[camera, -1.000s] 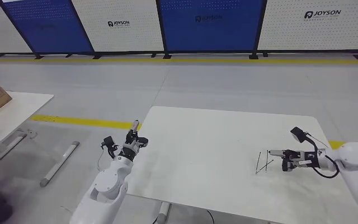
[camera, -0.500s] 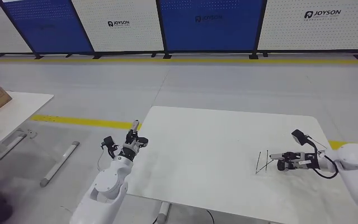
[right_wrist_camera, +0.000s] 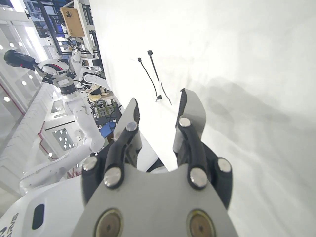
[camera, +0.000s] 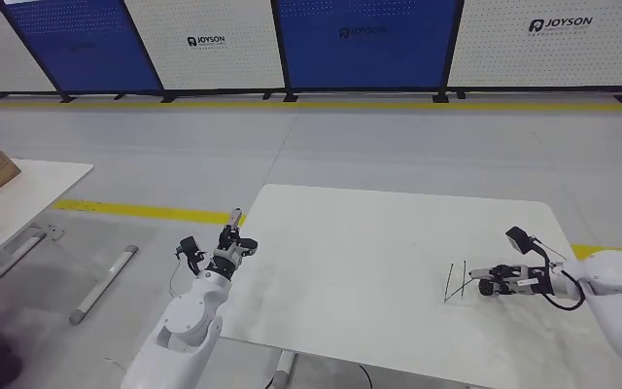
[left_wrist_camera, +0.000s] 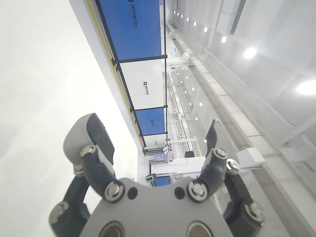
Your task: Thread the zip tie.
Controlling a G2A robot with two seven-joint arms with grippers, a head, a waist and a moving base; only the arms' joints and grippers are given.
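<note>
Looking down on a white tabletop, I have my right hand lying low over its right side, pointed toward the middle. The two fingers are spread apart and grip nothing. Just in front of the fingertips lie a few thin black zip ties, flat on the surface and close together, with two running roughly side by side and another slanting across them. From my right wrist, the zip ties stretch away from the hand. Two small square heads sit at the far ends and a third head lies close to the gap between my fingertips. Neither finger touches a tie. My left hand is at the tabletop's left edge, well apart from the zip ties, and it points level, toward the far side. From my left wrist, that hand has its fingers wide apart with nothing between them. Beyond them are the white tabletop edge and a row of blue and white panels. The same panels stand along the far side of the floor behind the tabletop.
</note>
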